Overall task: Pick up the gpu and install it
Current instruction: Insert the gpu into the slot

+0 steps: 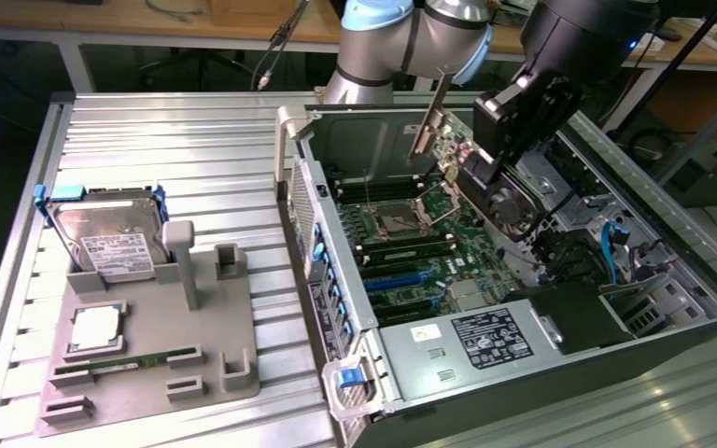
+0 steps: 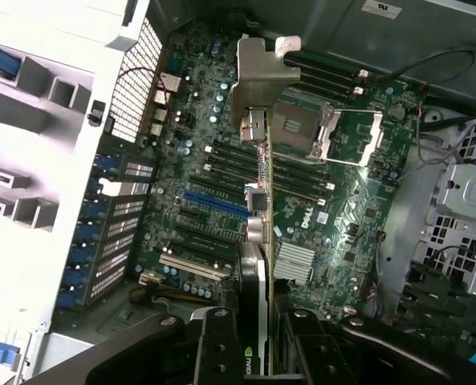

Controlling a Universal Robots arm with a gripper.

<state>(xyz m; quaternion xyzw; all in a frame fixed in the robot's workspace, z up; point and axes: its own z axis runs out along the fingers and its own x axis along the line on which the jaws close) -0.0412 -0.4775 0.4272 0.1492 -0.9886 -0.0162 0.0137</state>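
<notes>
1. The gpu (image 1: pixel 450 149) (image 2: pixel 252 273) is clamped between the fingers (image 2: pixel 217 345), which press on its two flat faces. It is seen edge-on in the wrist view.
2. The card reaches away from the fingers. Its silver bracket (image 1: pixel 428 119) (image 2: pixel 263 80) is at the end farthest from them.
3. The gripper (image 1: pixel 499 173) (image 2: pixel 258 325) holds the card up inside the open computer case (image 1: pixel 521 401), not seated in any slot.
4. Beyond the fingers lies the motherboard (image 1: pixel 424 245) (image 2: pixel 334 216). The card's edge runs across the view of its black memory slots (image 2: pixel 221 156).
5. The processor socket (image 1: pixel 402 219) (image 2: pixel 318 128) lies just to one side of the card's far end. A blue slot (image 2: pixel 213 204) lies on the other side, nearer the fingers.
6. Well apart from the fingers, outside the case towards the exterior view's left, a grey holder (image 1: pixel 147 373) carries a hard drive (image 1: pixel 109 243) and a narrow green memory stick (image 1: pixel 128 362).
</notes>
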